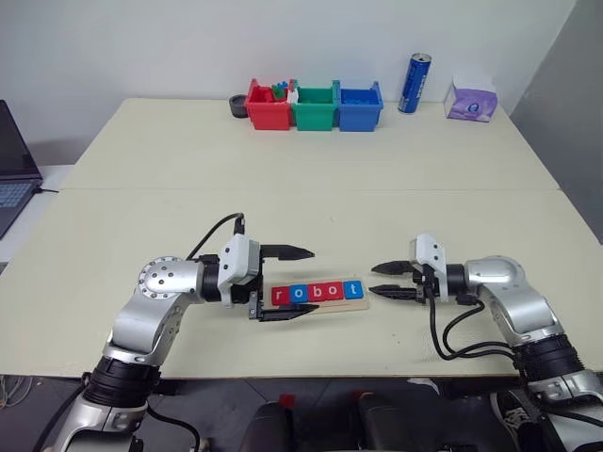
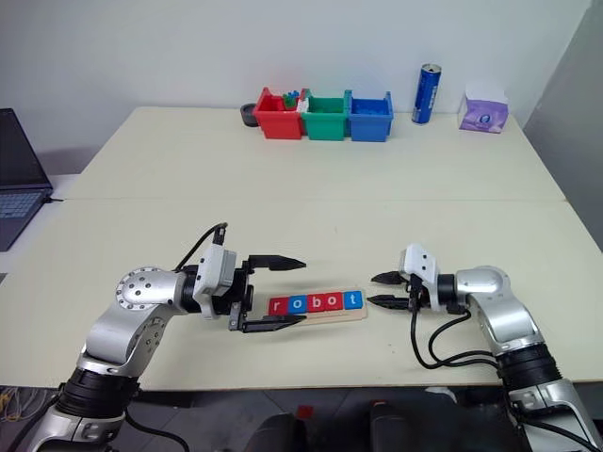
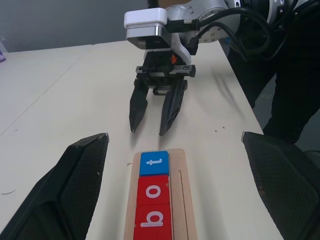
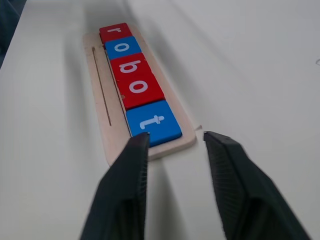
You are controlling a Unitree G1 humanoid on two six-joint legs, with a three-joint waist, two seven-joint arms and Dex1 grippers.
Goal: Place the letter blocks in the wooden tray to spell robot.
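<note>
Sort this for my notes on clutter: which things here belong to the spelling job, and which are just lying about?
Job: letter blocks, wooden tray.
Lying about: red bin, green bin, blue bin, blue can, tissue box, laptop.

The wooden tray (image 1: 320,300) lies near the table's (image 1: 301,207) front edge, and the letter blocks (image 1: 317,293) sit in it side by side, reading r, o, b, o, t from left to right. The left gripper (image 1: 283,282) straddles the tray's left end; the right gripper (image 1: 388,280) sits just off its right end. Three bins (image 1: 315,105) line the far edge, with a can (image 1: 415,83) and a tissue box (image 1: 471,99) to their right.
</note>
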